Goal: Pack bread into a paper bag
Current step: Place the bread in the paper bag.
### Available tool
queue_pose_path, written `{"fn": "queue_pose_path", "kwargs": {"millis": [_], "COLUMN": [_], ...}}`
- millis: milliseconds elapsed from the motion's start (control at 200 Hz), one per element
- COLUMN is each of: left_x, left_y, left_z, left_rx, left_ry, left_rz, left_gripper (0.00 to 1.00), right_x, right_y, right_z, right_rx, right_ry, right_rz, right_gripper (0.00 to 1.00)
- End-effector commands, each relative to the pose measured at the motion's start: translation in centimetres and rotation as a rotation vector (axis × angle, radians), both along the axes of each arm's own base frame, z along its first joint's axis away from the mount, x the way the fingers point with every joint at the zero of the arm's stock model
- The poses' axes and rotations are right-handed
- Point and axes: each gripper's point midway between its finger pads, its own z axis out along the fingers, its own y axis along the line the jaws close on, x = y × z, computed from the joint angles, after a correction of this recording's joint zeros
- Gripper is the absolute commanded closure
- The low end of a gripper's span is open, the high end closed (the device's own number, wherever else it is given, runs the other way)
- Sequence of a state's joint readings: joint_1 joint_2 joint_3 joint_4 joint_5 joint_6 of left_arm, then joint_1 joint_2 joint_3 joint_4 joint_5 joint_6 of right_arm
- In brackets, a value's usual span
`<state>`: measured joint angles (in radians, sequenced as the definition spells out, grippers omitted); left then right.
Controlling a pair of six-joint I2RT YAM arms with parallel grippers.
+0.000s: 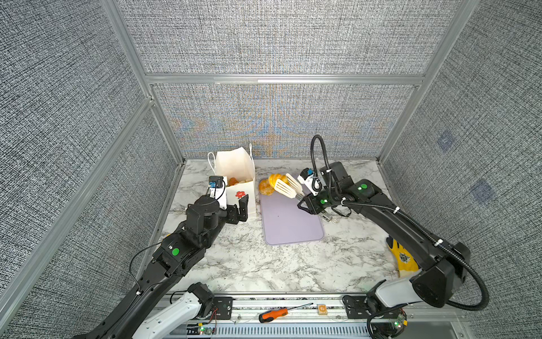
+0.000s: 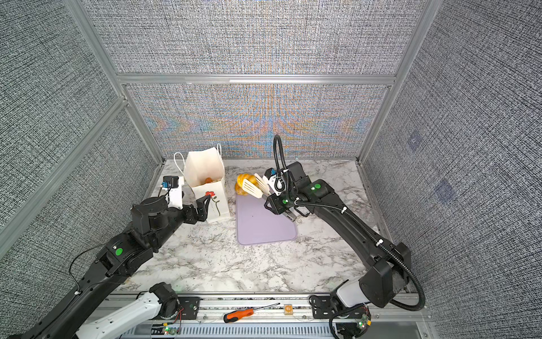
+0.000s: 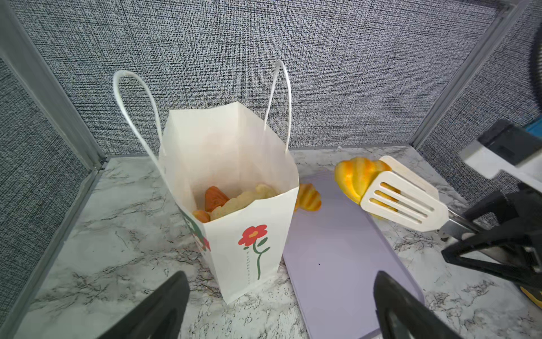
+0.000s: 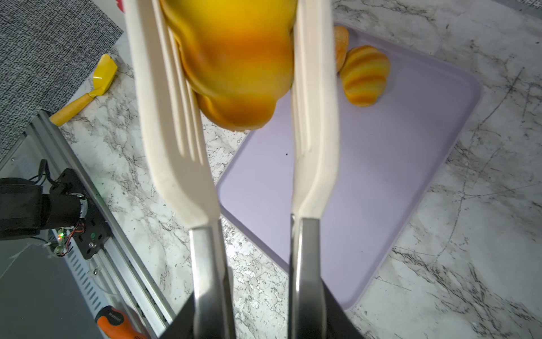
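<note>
1. Left gripper (image 1: 240, 209): its jaws stand wide apart at the near corner of the paper bag (image 3: 249, 255) and hold nothing. It appears not to touch the paper. Treat the bag as unsupported: it is light, tall and upright, so any sideways push may slide or tip it.

2. Right gripper (image 4: 258, 323): it is clamped on the handles of the tongs (image 3: 404, 202). The tong blades pinch one glossy striped pastry (image 3: 356, 176) in the air above the far part of the lilac tray (image 1: 290, 223), to the right of the bag. Both the blades and the pastry look smooth. A fast swing or a slackened squeeze could let the pastry drop short of the bag.

3. Tray, far left corner: a striped roll (image 4: 365, 76) lies just beside the bag's right wall, with another piece partly hidden next to it. A low pass could knock either off the tray.

4. Bag mouth: bread (image 3: 234, 199) already lies inside. Clear the right rim before you lower the tongs, because a blade catching the rim would fold it or topple the bag.

5. Far side: the cord handles (image 3: 132, 111) stand up and could snag the blades.
</note>
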<state>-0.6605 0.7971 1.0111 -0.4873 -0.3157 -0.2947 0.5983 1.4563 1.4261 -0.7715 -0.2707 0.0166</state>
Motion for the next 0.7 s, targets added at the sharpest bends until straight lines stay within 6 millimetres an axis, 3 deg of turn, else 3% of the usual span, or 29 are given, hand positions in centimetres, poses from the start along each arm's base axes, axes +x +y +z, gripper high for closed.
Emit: {"fn": "queue_pose_path", "kwargs": {"millis": [0,395,695], "left_x": [0.3,1.2,1.9], "left_y": [0.5,2.2,3.7], "left_z": [0.1,-0.4,-1.0], "left_rx": [-0.015,-0.032,-0.061], "left_ry": [0.008,0.026,0.044], "left_rz": [0.022,0.079,0.105], "left_gripper": [0.01,0.01,0.01], "right_x": [0.0,-1.3,-1.2], "right_y": [1.5,4.8,8.5], "right_z": [1.8,5.2,6.6], "right_rx": [0.066,0.192,0.248], "right_ry": [-0.040,-0.098,-0.094], "right_rz": [0.019,0.083,0.136], "right_gripper": [0.57,0.57,0.57]}}
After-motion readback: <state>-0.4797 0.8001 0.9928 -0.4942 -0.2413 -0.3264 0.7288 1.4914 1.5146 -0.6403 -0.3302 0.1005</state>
